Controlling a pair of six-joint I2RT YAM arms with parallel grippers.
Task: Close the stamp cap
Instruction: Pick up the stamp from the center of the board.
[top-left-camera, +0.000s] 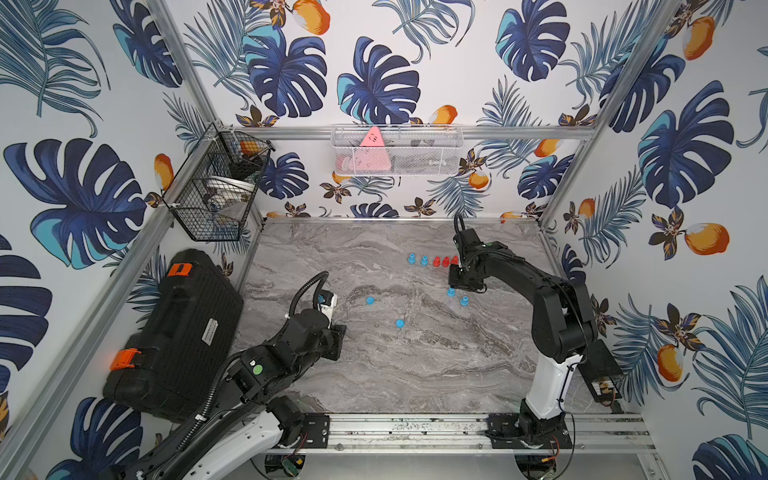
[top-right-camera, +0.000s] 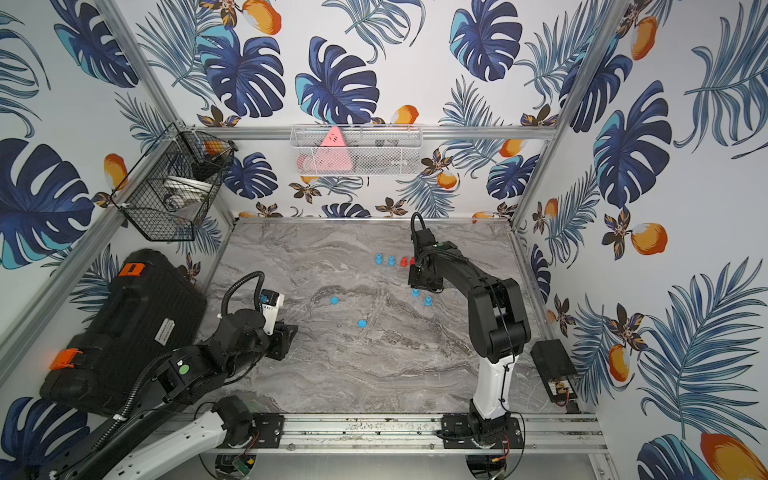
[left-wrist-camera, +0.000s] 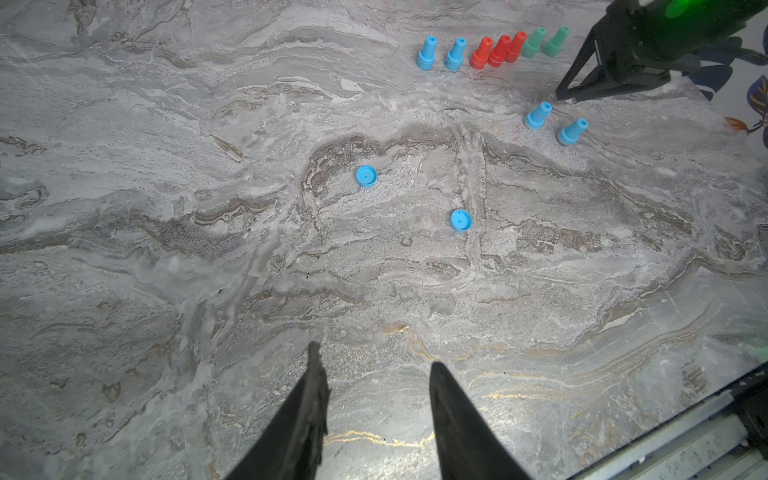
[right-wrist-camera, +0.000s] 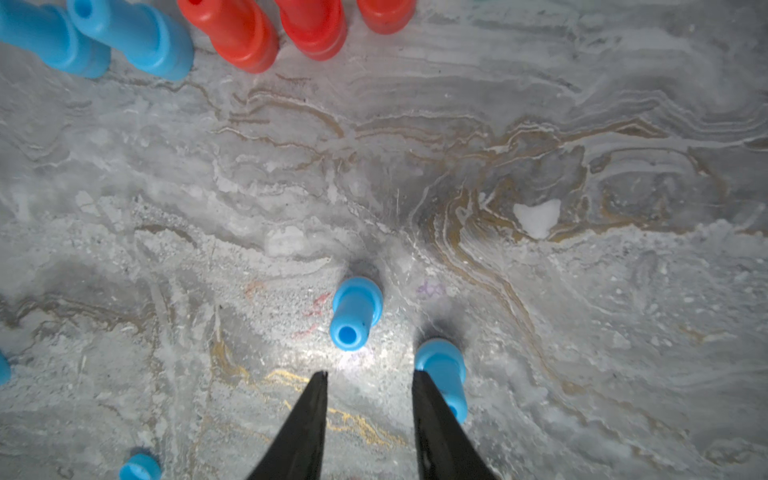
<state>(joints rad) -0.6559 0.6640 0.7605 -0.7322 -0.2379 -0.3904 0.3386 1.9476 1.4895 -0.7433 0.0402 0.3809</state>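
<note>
Marble table (top-left-camera: 415, 374), read from its centre. 5 to 6 o'clock: bare, free passage. Centre: two blue caps (top-left-camera: 370, 299), well apart, passable between. 1 o'clock: row of upright stamps (top-left-camera: 436, 261), packed close, no way through. 2 o'clock: two loose blue stamps (top-left-camera: 451, 292), narrow gap, right gripper (right-wrist-camera: 368, 374) hanging just beside. 9 o'clock: black case (top-left-camera: 174, 332) off the edge.

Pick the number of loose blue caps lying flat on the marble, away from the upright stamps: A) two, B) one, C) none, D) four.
A: in the left wrist view, one blue cap and a second blue cap lie flat on the bare table, well apart from the row of stamps.
</note>
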